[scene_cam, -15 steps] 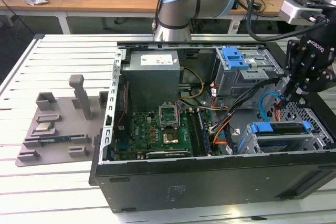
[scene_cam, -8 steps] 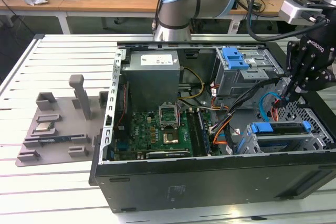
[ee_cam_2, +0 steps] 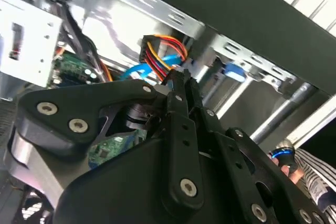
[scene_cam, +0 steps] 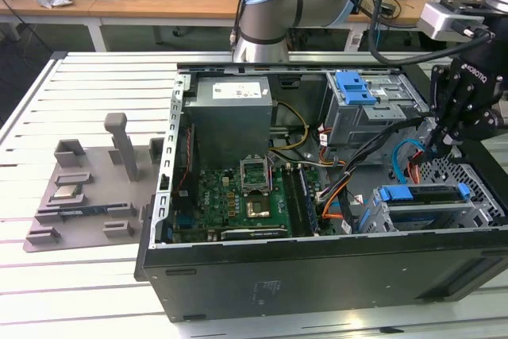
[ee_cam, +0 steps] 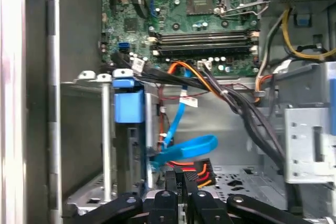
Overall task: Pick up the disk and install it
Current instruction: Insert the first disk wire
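Hanging low inside the open computer case (scene_cam: 317, 275), the gripper (scene_cam: 439, 147) is seen at the exterior view's right, just above the drive cage (scene_cam: 421, 212). Its two fingers are pressed close together. In both wrist views the fingertips (ee_cam_2: 181, 80) seem to be pinching a black plug with red, orange and yellow wires (ee_cam: 197, 170), though the grip itself is partly hidden. This looks like the power plug, held so that it can be pushed into the back of the disk.

The disk (scene_cam: 425, 196) is seen standing on its edge in the cage near the front of the case, with its blue carrier frame (scene_cam: 394, 194) showing at both ends. It looks to be already slid into place, so the picking up seems done and the hooking up is in hand. A blue flat cable (ee_cam: 184, 148) is curled just beside the plug, close to the cage. A grey power box (scene_cam: 230, 117) and the green board (scene_cam: 238, 200) are left alone, well apart from the gripper.
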Available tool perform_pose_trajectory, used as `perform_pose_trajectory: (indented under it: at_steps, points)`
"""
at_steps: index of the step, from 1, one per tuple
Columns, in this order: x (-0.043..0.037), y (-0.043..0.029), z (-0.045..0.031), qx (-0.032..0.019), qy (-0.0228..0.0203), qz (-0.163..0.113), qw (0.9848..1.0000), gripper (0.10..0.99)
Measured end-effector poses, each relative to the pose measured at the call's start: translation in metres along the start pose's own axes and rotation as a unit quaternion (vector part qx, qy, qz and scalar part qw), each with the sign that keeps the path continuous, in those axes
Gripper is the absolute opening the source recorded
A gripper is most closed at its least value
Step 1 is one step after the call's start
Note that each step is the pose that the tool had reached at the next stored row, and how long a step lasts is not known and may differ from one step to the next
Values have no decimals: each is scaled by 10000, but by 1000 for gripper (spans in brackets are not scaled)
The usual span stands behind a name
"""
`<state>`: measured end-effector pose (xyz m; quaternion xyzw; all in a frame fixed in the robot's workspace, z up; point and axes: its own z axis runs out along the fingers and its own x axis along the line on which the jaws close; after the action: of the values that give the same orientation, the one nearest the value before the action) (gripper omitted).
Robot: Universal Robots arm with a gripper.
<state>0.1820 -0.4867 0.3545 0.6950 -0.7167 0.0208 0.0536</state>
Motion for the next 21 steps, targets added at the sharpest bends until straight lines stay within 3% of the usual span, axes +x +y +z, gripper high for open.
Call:
perform_pose_trajectory:
  at_steps: [4, 7, 21]
  points:
    - [182, -4, 35, 0, -1, -1, 10000, 169]
    - [252, -7, 78, 0, -1, -1, 10000, 169]
    - [300, -11, 169, 0, -2, -1, 10000, 169]
